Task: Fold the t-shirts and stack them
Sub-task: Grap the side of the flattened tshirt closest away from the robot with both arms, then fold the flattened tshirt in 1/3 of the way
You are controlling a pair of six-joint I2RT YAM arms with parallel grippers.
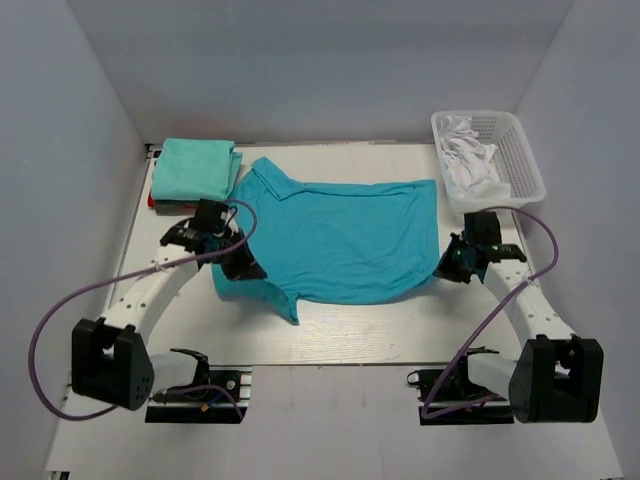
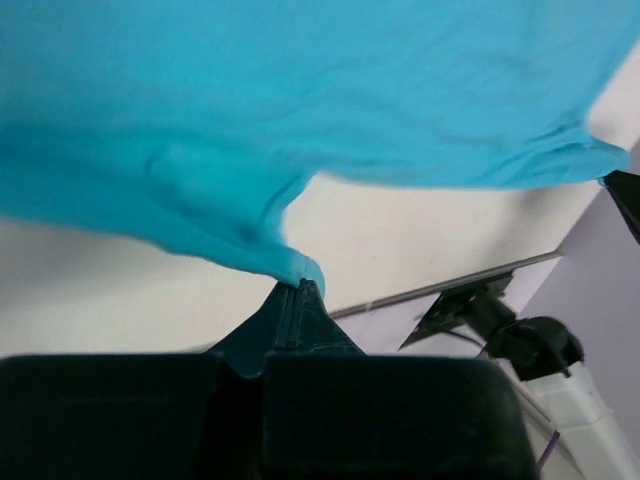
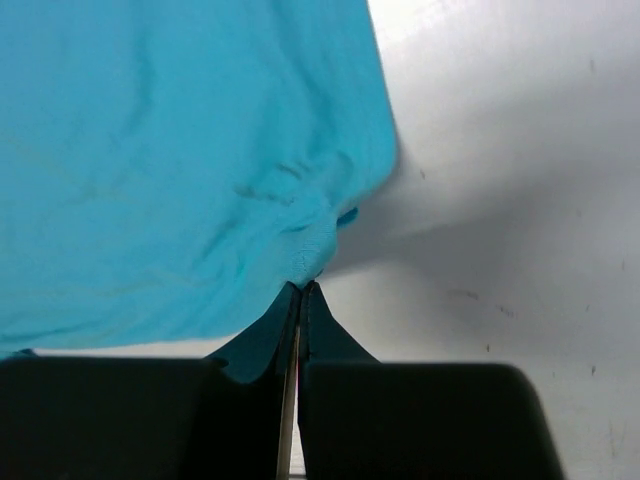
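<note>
A bright turquoise t-shirt (image 1: 345, 240) lies spread across the middle of the table, neck toward the left. My left gripper (image 1: 243, 262) is shut on its near-left edge; in the left wrist view the closed fingertips (image 2: 300, 288) pinch a fold of the cloth (image 2: 300, 110). My right gripper (image 1: 447, 266) is shut on the shirt's near-right corner; the right wrist view shows the cloth (image 3: 180, 170) bunched at the closed fingertips (image 3: 303, 290). A paler mint-teal folded t-shirt (image 1: 195, 168) lies at the back left.
A white mesh basket (image 1: 520, 160) with white cloth (image 1: 468, 160) stands at the back right. A red-edged object peeks from under the folded shirt (image 1: 152, 201). White walls enclose the table on three sides.
</note>
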